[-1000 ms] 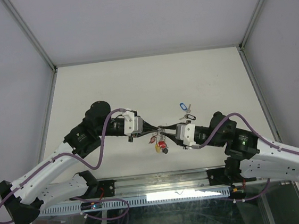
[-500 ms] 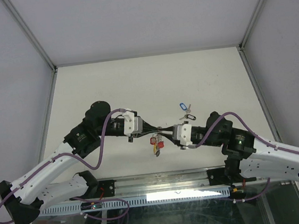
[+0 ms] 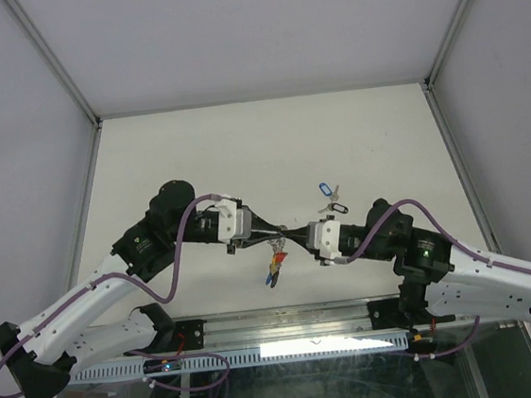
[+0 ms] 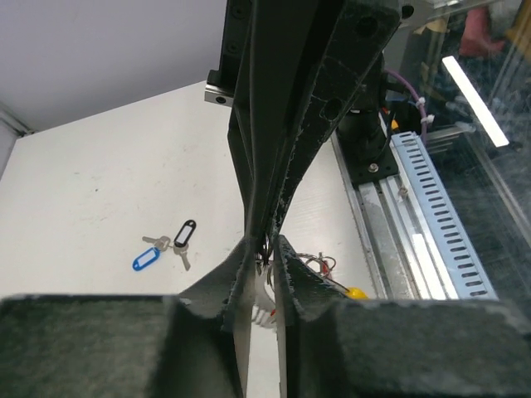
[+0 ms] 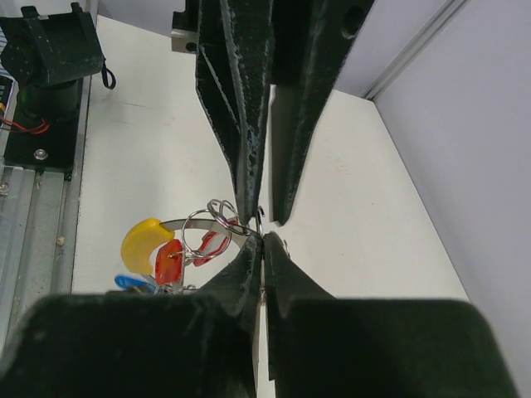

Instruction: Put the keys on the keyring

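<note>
My two grippers meet tip to tip above the table's near middle. The left gripper is opening and the right gripper is shut on the thin silvery keyring, seen edge-on between them. A bunch of keys hangs from it on small rings, with a yellow tag, red tags and a blue tag. Two loose keys lie on the table, one with a blue tag and one with a black tag.
The white table is bounded by grey walls with metal frame posts. A metal rail and slotted cable duct run along the near edge beside the arm bases.
The right gripper has closed onto the keyring and shifted slightly left. The hanging bunch of keys has swung down and to the left. The left gripper has started to open.
</note>
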`<state>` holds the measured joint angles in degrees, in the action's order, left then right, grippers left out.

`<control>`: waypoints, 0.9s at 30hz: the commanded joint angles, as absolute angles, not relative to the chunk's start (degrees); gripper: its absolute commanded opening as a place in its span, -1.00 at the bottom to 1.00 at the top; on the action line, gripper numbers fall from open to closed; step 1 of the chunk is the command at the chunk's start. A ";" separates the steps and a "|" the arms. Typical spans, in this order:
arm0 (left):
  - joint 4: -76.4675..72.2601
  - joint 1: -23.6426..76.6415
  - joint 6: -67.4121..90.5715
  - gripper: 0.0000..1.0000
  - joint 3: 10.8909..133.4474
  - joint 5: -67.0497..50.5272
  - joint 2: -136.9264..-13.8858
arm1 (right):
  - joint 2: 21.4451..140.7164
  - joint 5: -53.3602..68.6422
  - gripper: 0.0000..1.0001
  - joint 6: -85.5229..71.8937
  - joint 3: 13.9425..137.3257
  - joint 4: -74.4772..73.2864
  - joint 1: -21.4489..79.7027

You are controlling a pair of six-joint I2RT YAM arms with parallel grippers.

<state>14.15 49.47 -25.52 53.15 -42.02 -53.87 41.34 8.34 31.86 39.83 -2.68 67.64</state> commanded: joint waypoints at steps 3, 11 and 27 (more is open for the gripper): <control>7.24 49.39 -23.25 -0.30 53.40 -41.02 -49.75 | 38.18 5.58 -1.00 34.76 39.52 -2.39 67.85; 4.13 49.41 -18.57 -0.22 50.59 -35.47 -47.04 | 35.80 3.66 -1.00 43.12 39.16 -4.68 67.86; -5.07 49.42 -5.63 0.01 50.01 -26.21 -52.98 | 33.75 -4.55 -1.00 38.00 44.81 -16.91 67.91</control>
